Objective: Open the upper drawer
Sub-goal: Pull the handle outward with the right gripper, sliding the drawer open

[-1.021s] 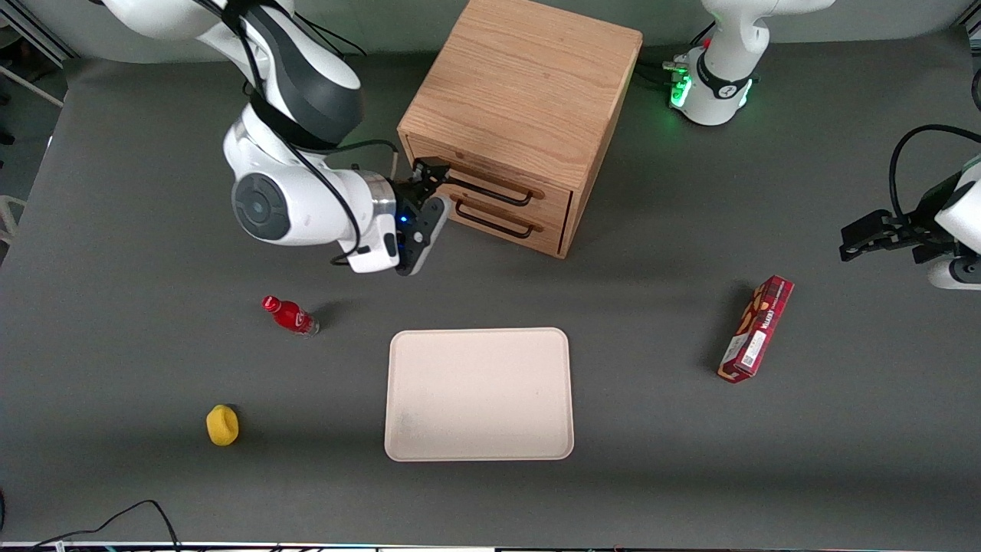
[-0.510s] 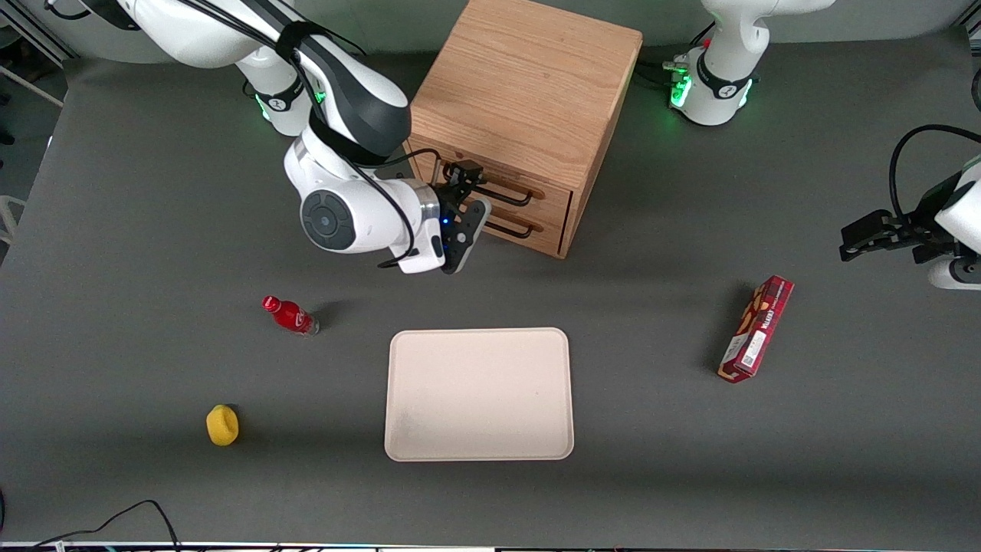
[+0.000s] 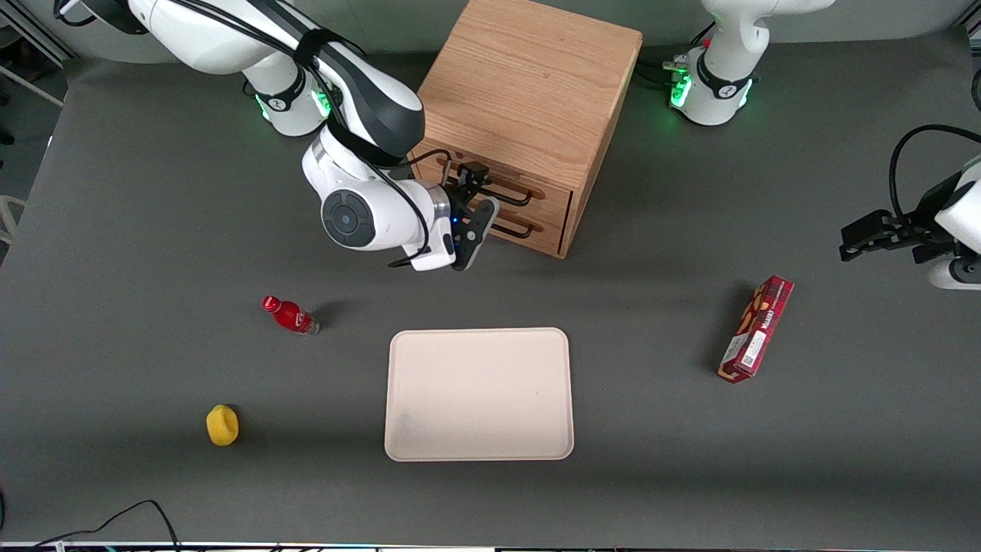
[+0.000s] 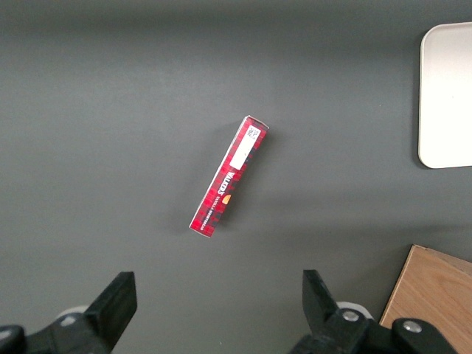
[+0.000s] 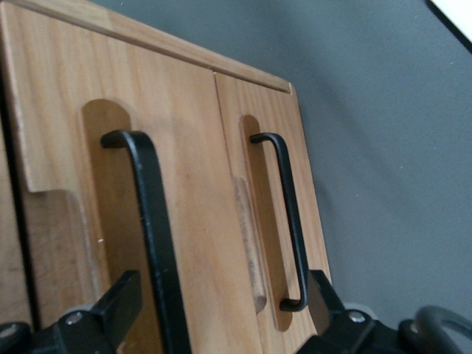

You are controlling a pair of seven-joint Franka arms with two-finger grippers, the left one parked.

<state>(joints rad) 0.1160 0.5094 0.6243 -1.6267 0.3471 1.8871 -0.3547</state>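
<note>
The jaws stand apart, one black finger (image 5: pixel 110 310) on each side of the upper drawer's handle (image 5: pixel 151 221). The wire bar runs between them with nothing clamped on it yet. In the front view the gripper (image 3: pixel 477 178) sits right against the cabinet (image 3: pixel 529 77) face, in the upper middle of the frame, at the level of the top handle (image 3: pixel 512 199).

A second ago it hung off the working arm's end of that handle. It has since slid along the front, more slowly over the last half second, and now the bar is inside its reach. I'd say the approach is about finished, and the next steps are to close on the bar and pull.

The upper drawer (image 3: pixel 553 198) looks shut, its front flush with the lower drawer (image 3: pixel 548 230) beneath it. The lower handle (image 5: pixel 291 221) is just beside one finger, so the grip needs to stay on the top bar.

The wrist is tilted so the fingers point mostly down, leaning toward the cabinet face. The round white joint sits nearer the front camera than the hand, and the forearm rises over the cabinet's corner toward the arm's base. A straight pull out from the drawer front looks possible from this pose.
</note>
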